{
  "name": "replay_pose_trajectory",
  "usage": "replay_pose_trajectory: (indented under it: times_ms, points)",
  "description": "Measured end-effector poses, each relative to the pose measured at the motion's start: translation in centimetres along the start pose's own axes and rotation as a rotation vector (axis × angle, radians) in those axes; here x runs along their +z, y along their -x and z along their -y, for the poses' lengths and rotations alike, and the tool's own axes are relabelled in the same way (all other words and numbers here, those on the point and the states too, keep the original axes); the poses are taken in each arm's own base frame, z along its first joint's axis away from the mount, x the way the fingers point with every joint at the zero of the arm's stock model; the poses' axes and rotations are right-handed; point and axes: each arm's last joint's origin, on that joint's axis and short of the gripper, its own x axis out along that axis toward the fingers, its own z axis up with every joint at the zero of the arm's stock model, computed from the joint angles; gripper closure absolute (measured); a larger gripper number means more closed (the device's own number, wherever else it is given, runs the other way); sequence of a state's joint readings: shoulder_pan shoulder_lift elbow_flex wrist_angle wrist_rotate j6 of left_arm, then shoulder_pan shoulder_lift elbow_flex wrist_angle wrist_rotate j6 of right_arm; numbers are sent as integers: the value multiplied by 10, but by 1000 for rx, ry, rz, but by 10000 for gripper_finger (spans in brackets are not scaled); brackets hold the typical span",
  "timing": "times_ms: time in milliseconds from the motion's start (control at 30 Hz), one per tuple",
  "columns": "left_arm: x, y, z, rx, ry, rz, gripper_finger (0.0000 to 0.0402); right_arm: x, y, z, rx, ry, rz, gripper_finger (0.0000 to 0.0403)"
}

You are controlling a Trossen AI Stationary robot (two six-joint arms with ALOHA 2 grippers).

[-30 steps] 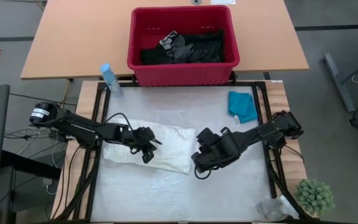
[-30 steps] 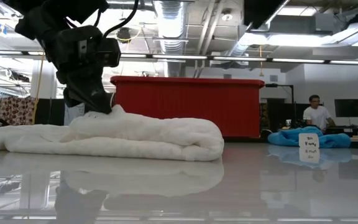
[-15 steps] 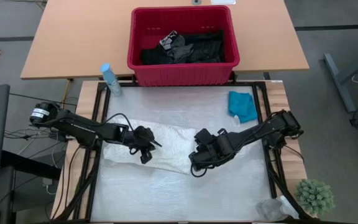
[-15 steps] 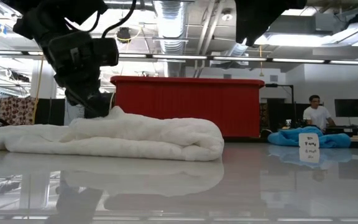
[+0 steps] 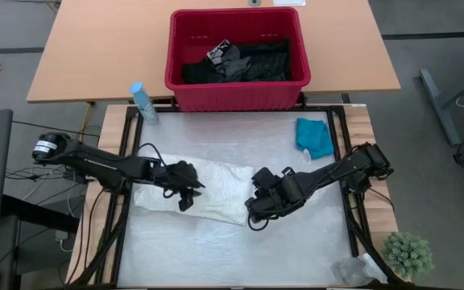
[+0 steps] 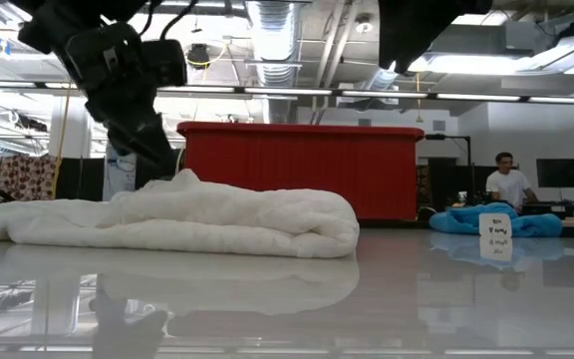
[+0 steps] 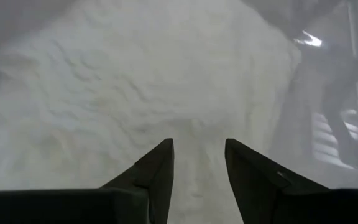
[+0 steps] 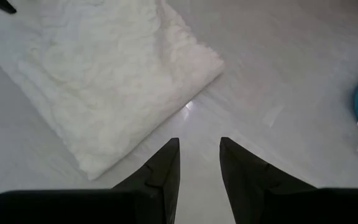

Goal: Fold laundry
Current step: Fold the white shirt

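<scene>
Behind the pale surface [image 5: 232,258] stood a wooden table carrying a red basket [image 5: 237,95] with dark clothes [image 5: 240,61] heaped inside, and the low view looked past it into a workshop where a person [image 6: 507,181] sat far off.

On the surface, the white garment [image 5: 208,192] lay as a long folded bundle toward the left edge, about midway between the near and far edges, its right end reaching the middle. A small teal garment [image 5: 315,137] lay well apart from it near the far right corner.

The left claw [image 5: 185,193] hovered just over the white garment's middle, fingers [image 7: 155,174] apart with nothing between them and the cloth visible through the gap. The right claw [image 5: 254,217] hung just beside the bundle's right end, over bare surface, its fingers [image 8: 164,167] also apart and empty.

The step in hand looked like choosing a fresh hold for the next fold. To do it well, each claw would want an edge or corner rather than the thick middle, pinching only the layer meant to move. Both ends should lift evenly, so the bundle would not twist or spill open. The fluffy cloth would likely slip from a shallow pinch, so a deep bite seemed wise.
</scene>
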State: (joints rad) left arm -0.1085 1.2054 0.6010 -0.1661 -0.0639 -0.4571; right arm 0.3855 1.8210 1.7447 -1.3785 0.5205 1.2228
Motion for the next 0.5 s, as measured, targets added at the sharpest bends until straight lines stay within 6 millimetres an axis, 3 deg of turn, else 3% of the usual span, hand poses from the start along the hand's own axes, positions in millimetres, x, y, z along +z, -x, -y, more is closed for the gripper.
replay_pose_trajectory:
  times_ms: [167, 500]
  points:
    - [2, 6, 0, 41, -69, 42, 266, 0, 0, 0, 0, 1, 0, 265]
    - [0, -14, 2, -2, -8, 13, 266, -4, 2, -2, 7, 13, 1, 265]
